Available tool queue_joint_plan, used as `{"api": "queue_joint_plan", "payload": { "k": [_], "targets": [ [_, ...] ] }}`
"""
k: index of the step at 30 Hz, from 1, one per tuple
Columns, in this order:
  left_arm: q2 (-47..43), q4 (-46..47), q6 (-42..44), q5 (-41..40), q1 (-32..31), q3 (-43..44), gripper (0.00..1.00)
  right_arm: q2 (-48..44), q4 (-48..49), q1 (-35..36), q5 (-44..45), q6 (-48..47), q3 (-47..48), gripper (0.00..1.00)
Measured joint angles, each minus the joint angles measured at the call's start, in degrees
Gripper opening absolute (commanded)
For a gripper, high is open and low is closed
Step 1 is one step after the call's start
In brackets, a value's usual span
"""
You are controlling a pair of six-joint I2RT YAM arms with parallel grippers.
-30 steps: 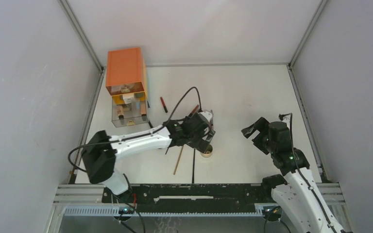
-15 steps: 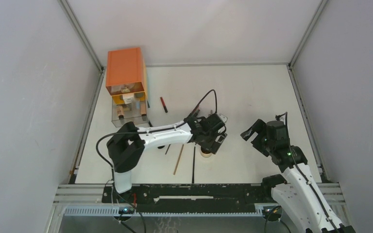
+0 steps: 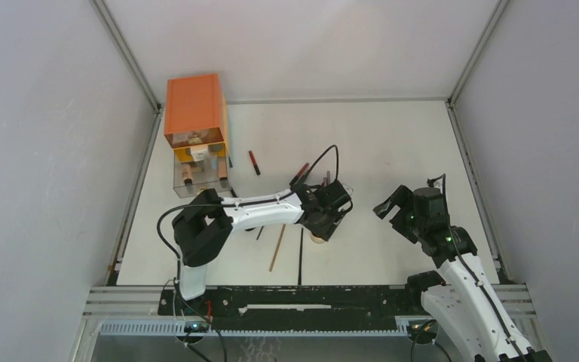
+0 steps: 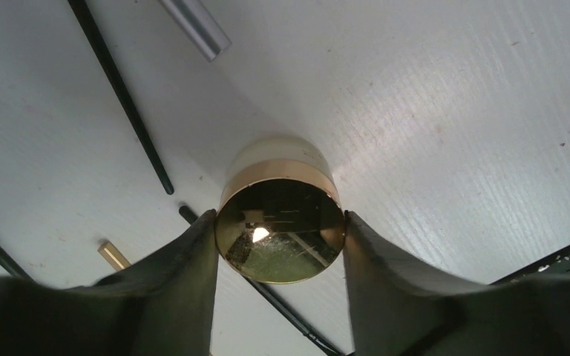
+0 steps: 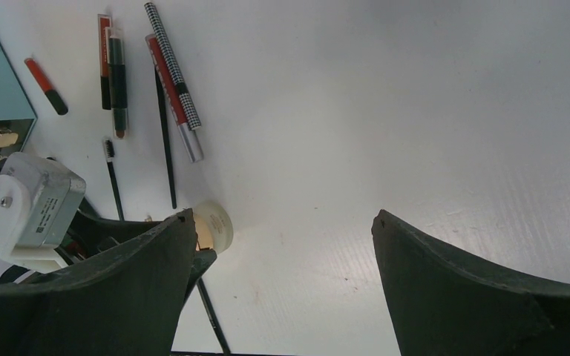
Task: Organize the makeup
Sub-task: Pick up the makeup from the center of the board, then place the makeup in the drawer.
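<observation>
Left gripper (image 4: 280, 222) has its two dark fingers (image 4: 182, 285) pressed against opposite sides of the small jar (image 4: 280, 178), at the gold lid. The jar stands upright on the table (image 3: 399, 143), just below the middle of the top view.

Thin things crowd it. In the left wrist picture a thin black stick (image 4: 122, 96) runs down the upper left and a silver-ended tube (image 4: 193, 28) crosses the top edge. From above, a wooden pencil (image 3: 277, 247) and a black pencil (image 3: 300, 256) lie just below and left of the gripper. A red pencil (image 3: 254, 162) lies higher up, near the orange box (image 3: 194, 109), whose clear drawer (image 3: 200, 177) is pulled out. The right wrist view shows a checked pen (image 5: 174, 81) at its upper left.

The left arm (image 3: 260, 211) reaches low across from the lower left, elbow folded, wrist tipped down. The right gripper (image 5: 282, 222) hangs spread wide, holding nothing, at the right of the top view.

The table is a white ribbed sheet, walled in pale grey on three sides.
</observation>
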Motion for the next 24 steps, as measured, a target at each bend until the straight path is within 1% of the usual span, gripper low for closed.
{"api": "queue_joint_plan", "payload": {
  "k": [1,2,3,6,9,12,14,17,18,19,21,23,24],
  "targets": [
    [0.1,-0.1,0.3,-0.1,0.0,0.2,0.3,0.0,0.0,0.0,0.0,0.0,0.0,0.95],
    [0.1,-0.1,-0.1,-0.2,0.0,0.3,0.25,0.0,0.0,0.0,0.0,0.0,0.0,0.95],
    [0.1,-0.1,0.1,-0.3,0.0,0.3,0.24,0.0,0.0,0.0,0.0,0.0,0.0,0.94],
    [0.0,-2.0,0.2,-1.9,0.0,1.0,0.24,0.0,0.0,0.0,-0.2,0.0,0.0,0.94],
    [-2.1,-5.1,0.8,-4.2,0.3,1.5,0.24,0.5,0.2,0.0,-0.7,-0.1,0.0,0.94],
    [-9.6,-9.2,1.7,-5.2,3.0,1.5,0.24,1.6,1.3,0.0,-1.3,-0.5,0.0,0.94],
    [-15.8,-10.7,2.2,-5.6,7.0,1.7,0.24,2.5,1.9,0.0,-1.5,-0.7,0.0,0.94],
    [-26.8,-11.6,2.3,-7.1,19.6,2.6,0.24,3.8,2.5,0.0,-1.7,-0.9,0.0,0.94],
    [-29.7,-11.6,2.2,-8.3,21.5,3.1,0.24,4.0,2.6,0.0,-1.7,-0.9,0.0,0.94],
    [-31.8,-11.6,2.1,-9.6,28.5,3.4,0.24,4.2,2.7,0.0,-1.7,-0.9,0.0,0.94],
    [-35.4,-11.8,1.9,-11.8,37.9,3.6,0.23,4.1,3.0,0.0,-1.7,-1.1,0.0,0.94],
    [-36.9,-12.1,1.5,-12.7,45.2,3.1,0.23,4.1,3.1,0.0,-1.7,-1.2,0.0,0.94],
    [-37.0,-12.1,1.4,-12.9,47.6,2.7,0.23,4.1,3.1,0.0,-1.7,-1.3,0.0,0.94]
  ]
}}
